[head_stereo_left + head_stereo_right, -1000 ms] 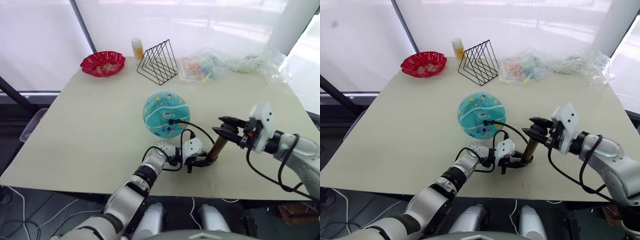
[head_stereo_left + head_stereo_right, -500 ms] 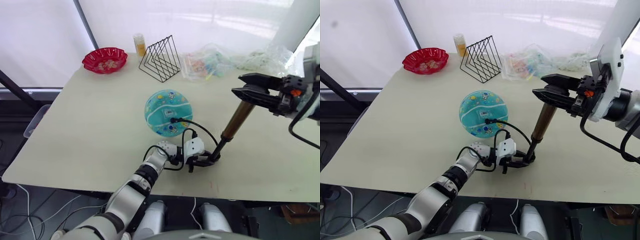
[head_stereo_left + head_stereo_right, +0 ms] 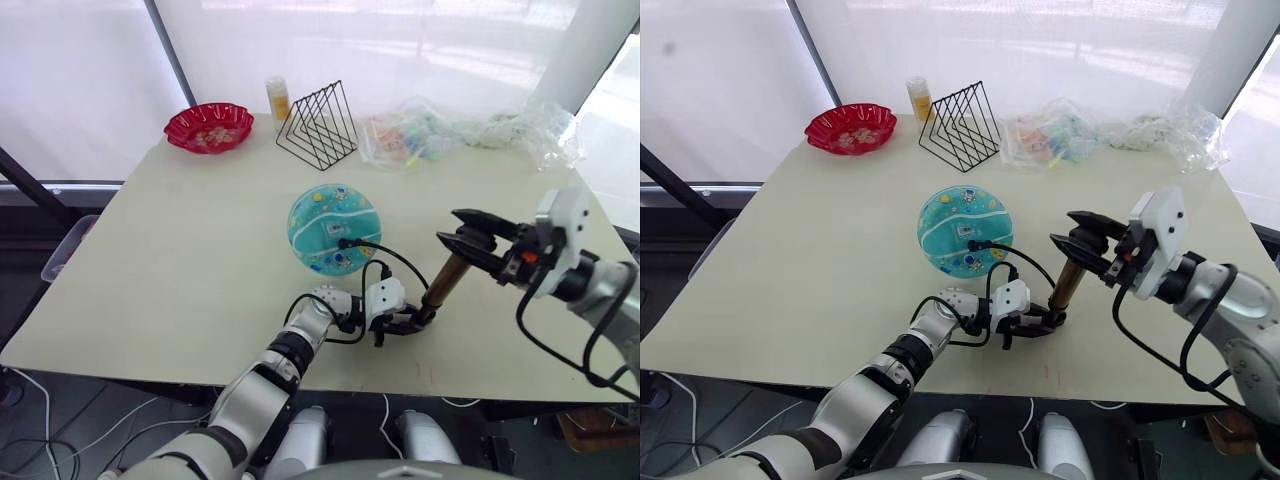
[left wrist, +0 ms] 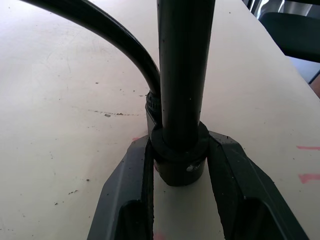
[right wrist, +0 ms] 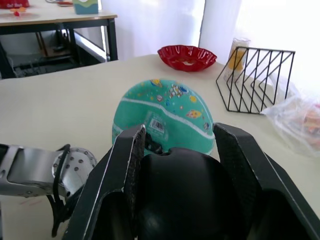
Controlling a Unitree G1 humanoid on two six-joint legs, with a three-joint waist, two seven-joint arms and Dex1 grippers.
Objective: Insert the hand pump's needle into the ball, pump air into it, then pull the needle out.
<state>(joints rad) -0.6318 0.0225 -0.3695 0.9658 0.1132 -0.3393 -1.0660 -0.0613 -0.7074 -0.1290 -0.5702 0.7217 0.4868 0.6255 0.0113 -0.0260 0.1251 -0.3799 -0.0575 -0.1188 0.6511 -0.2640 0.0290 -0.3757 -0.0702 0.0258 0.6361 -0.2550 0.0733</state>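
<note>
1. One small gold-bronze metal hand pump (image 3: 441,284) with black end caps is seen standing tilted on the pale worktop (image 3: 180,260), near its front edge, its base lower than its handle end.
2. Its thin black flexible hose (image 3: 395,257) is looped from the pump's base up to the teal rubber ball with white curved stripes (image 3: 334,227), where the black end fitting is pressed against the ball's side; the needle itself cannot be made out.
3. The ball is set near the middle of the worktop, just behind the pump.
4. The pump's black base cap (image 4: 179,152) is clamped between the fingers of the left gripper (image 3: 398,322), as shown in the left wrist view.
5. The pump's black handle (image 5: 182,195) is enclosed by the fingers of the right gripper (image 3: 468,238), closed around it.
6. A red scalloped dish (image 3: 209,126), a black wire rack (image 3: 317,126), a small yellow bottle (image 3: 276,98) and clear plastic bags (image 3: 470,132) are placed along the far edge.
</note>
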